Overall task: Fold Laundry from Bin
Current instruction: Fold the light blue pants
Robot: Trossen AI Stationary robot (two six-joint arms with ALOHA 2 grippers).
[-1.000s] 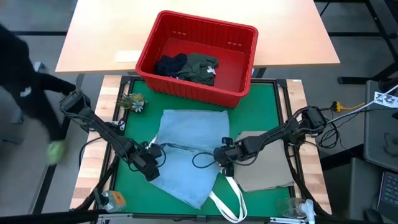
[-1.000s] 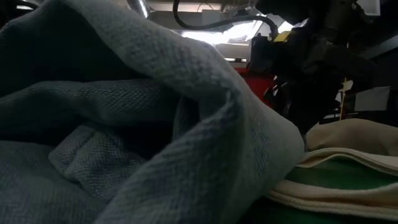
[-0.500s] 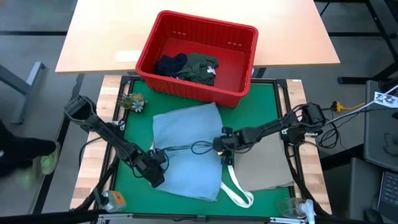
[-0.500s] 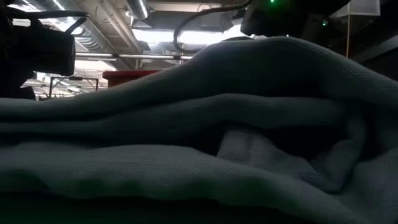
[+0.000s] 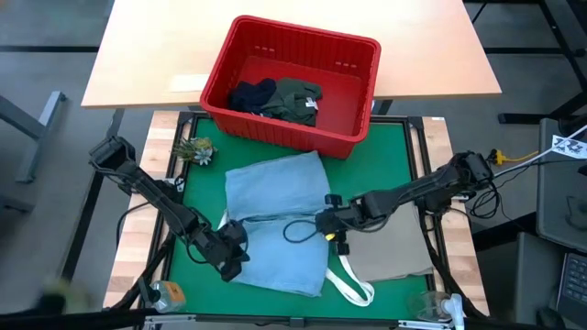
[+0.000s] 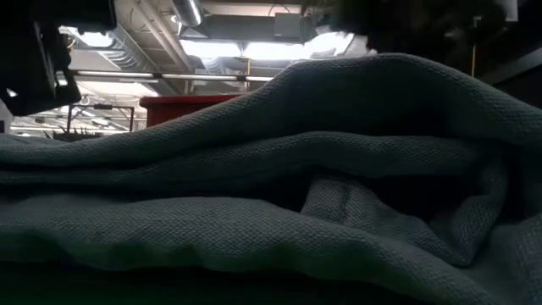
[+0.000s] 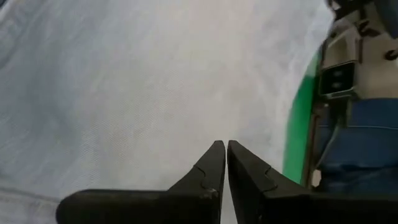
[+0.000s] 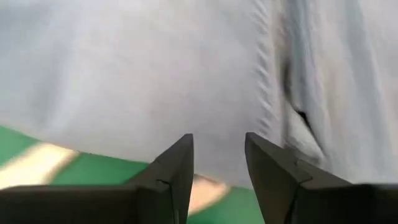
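Now folded jeans (image 5: 275, 225) lie between left pincer (image 5: 229, 261) and right pincer (image 5: 328, 223)

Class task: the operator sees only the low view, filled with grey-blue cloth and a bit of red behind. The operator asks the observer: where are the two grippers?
Observer: The left gripper is at the left edge of the light blue jeans, fingers shut with nothing between them.
Operator: And the right one?
Observer: The right gripper is at the jeans' right edge, fingers open.
Operator: What is the red thing?
Observer: The bin, with a dark olive shirt and navy shorts inside.
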